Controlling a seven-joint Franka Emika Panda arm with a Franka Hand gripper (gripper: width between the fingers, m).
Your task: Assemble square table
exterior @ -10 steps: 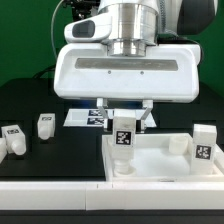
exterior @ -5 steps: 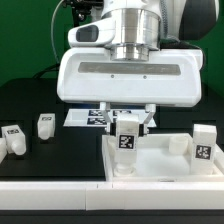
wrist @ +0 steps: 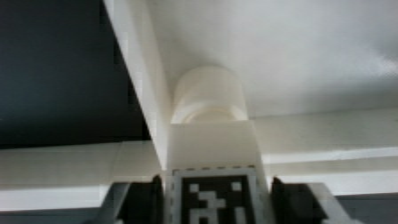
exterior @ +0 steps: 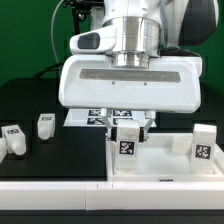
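- Your gripper (exterior: 127, 130) is clamped on a leg (exterior: 127, 143); the leg sits squarely between the two fingers, one pressing each side.
- The leg is a short white block with a black-and-white square tag on the face turned toward the exterior camera.
- Its long axis runs straight down from the gripper, so it stands upright, with the lower end sticking out below the fingertips.
- In the wrist view the leg (wrist: 214, 165) points away from the gripper (wrist: 214, 200) toward a rounded corner socket (wrist: 205, 92) of the table top (wrist: 311, 60).
- The table top (exterior: 165, 163), a white tray with a raised rim, lies directly under the gripper; you cannot tell whether the leg's end touches it.
- A second leg (exterior: 203, 143) stands upright at the tray's corner, toward the exterior view's right of the gripper.
- A third leg (exterior: 45, 124) and a fourth leg (exterior: 12, 138) rest on the black table, well apart from the gripper toward the exterior view's left.
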